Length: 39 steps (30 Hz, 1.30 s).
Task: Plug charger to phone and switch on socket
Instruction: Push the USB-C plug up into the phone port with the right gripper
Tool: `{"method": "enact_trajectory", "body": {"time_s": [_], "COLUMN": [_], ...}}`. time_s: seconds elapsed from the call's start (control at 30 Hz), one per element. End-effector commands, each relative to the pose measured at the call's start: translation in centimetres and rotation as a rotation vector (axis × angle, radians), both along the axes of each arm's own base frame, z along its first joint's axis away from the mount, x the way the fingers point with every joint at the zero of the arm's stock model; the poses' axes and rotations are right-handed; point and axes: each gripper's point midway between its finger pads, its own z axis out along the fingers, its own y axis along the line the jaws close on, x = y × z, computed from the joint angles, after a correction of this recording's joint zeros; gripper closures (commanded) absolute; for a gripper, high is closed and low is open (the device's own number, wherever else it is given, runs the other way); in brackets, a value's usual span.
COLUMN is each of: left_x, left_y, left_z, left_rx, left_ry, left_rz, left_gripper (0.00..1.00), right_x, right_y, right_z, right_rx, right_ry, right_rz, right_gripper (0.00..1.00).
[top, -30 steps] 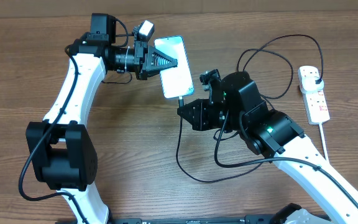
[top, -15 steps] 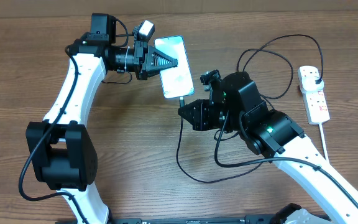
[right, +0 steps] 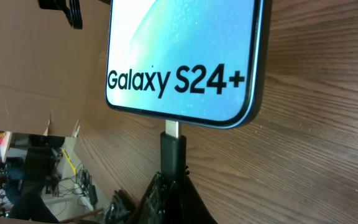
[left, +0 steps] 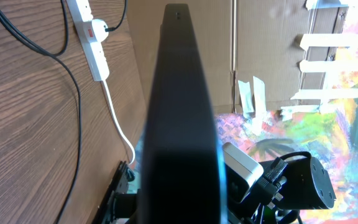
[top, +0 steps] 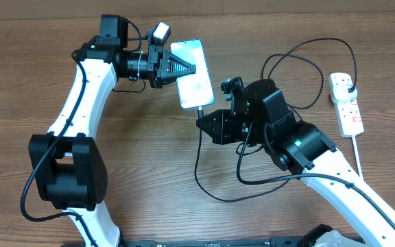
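Note:
The phone (top: 193, 81) with its light blue "Galaxy S24+" screen (right: 185, 56) is held above the table by my left gripper (top: 181, 68), which is shut on its left edge. In the left wrist view only its dark edge (left: 179, 124) shows. My right gripper (top: 206, 123) is shut on the charger's black connector (right: 173, 158), whose metal tip sits at the phone's bottom port. The black charger cable (top: 199, 171) loops over the table to its plug in the white socket strip (top: 347, 104) at the right, which also shows in the left wrist view (left: 95, 43).
The strip's thick white cord (top: 356, 154) runs toward the front right edge. Cable loops (top: 300, 62) lie between my right arm and the strip. A cardboard wall runs along the table's far edge (top: 266, 7).

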Motion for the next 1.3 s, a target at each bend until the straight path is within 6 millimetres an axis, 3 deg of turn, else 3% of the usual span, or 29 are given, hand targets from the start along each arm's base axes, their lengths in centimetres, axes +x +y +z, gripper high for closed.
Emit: {"method": "enact_trajectory", "body": {"time_s": [0.0, 1.27], "left_x": [-0.62, -0.95], "left_y": [-0.1, -0.63], "left_z": [2.07, 2.06], "left_rx": [-0.049, -0.052], "left_ry": [-0.061, -0.077], "left_rz": [-0.026, -0.041], "left_gripper": [0.96, 0.96], "right_x": [-0.21, -0.32], "right_y": [-0.11, -0.01], "right_z": [0.91, 0.98], "right_rx": [0.012, 0.016], "right_ry": [-0.036, -0.039], "right_rz": [0.003, 0.014], "right_gripper": [0.96, 0.96]}}
